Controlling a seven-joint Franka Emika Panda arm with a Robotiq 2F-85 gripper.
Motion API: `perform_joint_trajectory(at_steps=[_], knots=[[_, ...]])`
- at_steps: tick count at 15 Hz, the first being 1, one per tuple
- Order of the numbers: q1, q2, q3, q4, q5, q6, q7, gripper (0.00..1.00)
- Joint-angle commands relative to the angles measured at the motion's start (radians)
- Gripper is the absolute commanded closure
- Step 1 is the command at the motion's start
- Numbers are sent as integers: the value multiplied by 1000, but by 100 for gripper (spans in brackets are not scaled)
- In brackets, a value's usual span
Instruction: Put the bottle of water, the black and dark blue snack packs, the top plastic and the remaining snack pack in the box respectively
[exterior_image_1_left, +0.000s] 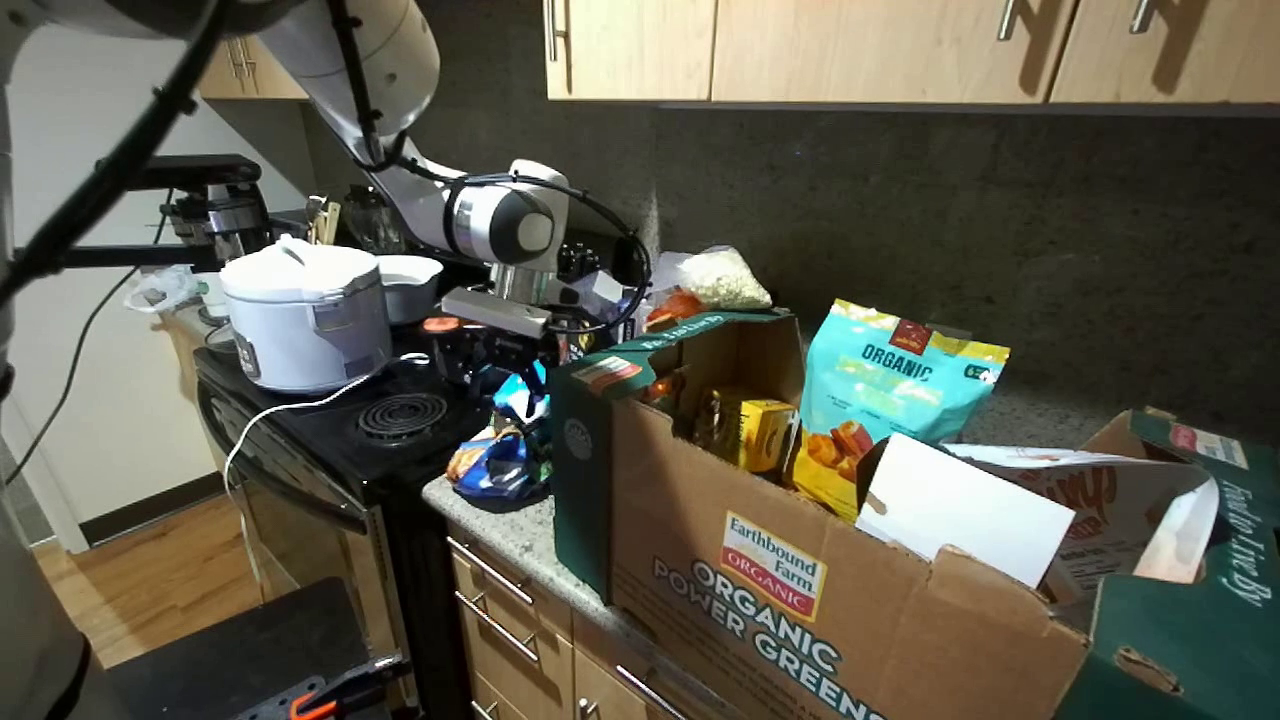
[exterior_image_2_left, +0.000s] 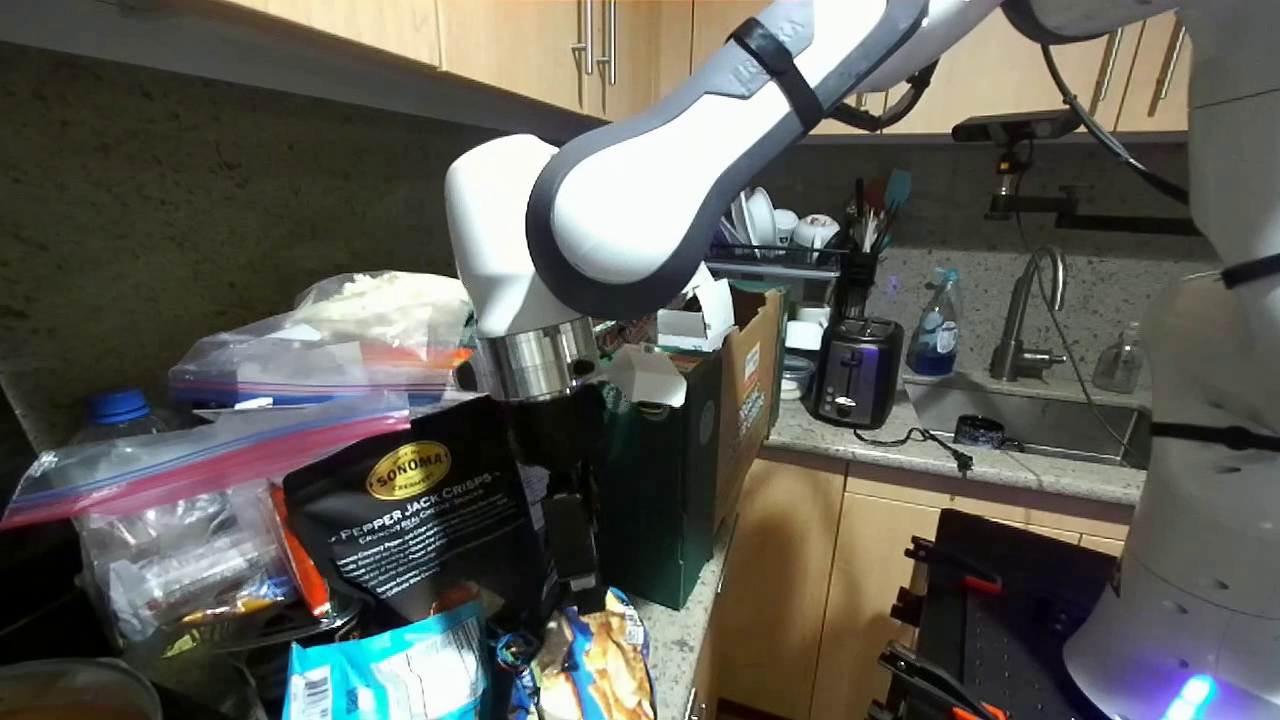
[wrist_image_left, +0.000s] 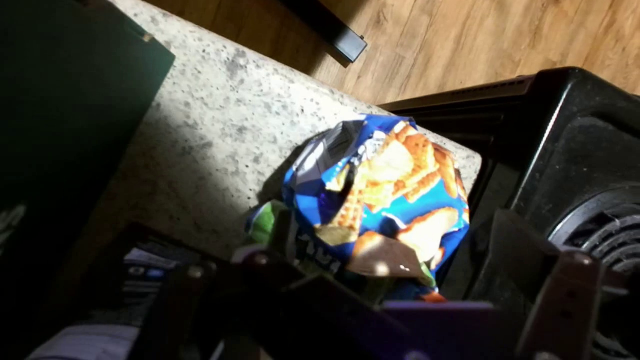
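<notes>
Most of the packing is waiting, by the look of it. The box (exterior_image_1_left: 650, 480) is holding a turquoise bag (exterior_image_1_left: 890, 385) and a yellow carton (exterior_image_1_left: 765, 435), neither clearly one of the named goods, and its deeper contents are hiding behind the front wall. Outside it — reading an exterior view as a dial — the black snack pack (exterior_image_2_left: 430, 525) is leaning at eight o'clock, a light blue packet (exterior_image_2_left: 400, 665), probably the remaining snack pack, is sitting at seven, and plastic bags (exterior_image_2_left: 385, 310) are lying heaped around nine. Which of those counts as the top plastic, I'm not able to say. A blue-capped bottle (exterior_image_2_left: 118, 406) is standing at nine as well, behind one of them; if that's the water, the first item is waiting too.

The dark blue snack pack (wrist_image_left: 400, 175) is lying on the corner of the counter (wrist_image_left: 215, 135), with the box showing at ten o'clock from it in the wrist view and the stove (wrist_image_left: 575, 150) at three. Over it the gripper (wrist_image_left: 392, 227) is hanging, its fingers spread wide, one toward eight and the other toward four of the pack — gripping nothing, as far as I'm seeing. Whether either finger is brushing the wrapper, I'm not managing to make out.
</notes>
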Motion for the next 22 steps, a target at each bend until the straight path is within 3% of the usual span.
perform_joint_trajectory(at_steps=[1, 12, 18, 19, 20, 22], knots=[[29, -16, 14, -26, -20, 38, 51, 0], [74, 43, -7, -32, -146, 100, 190, 0], [99, 80, -28, 0, -252, 70, 303, 1], [102, 85, -28, 3, -262, 68, 305, 25], [106, 93, -28, 9, -271, 61, 313, 26], [112, 107, -28, 18, -277, 53, 310, 40]])
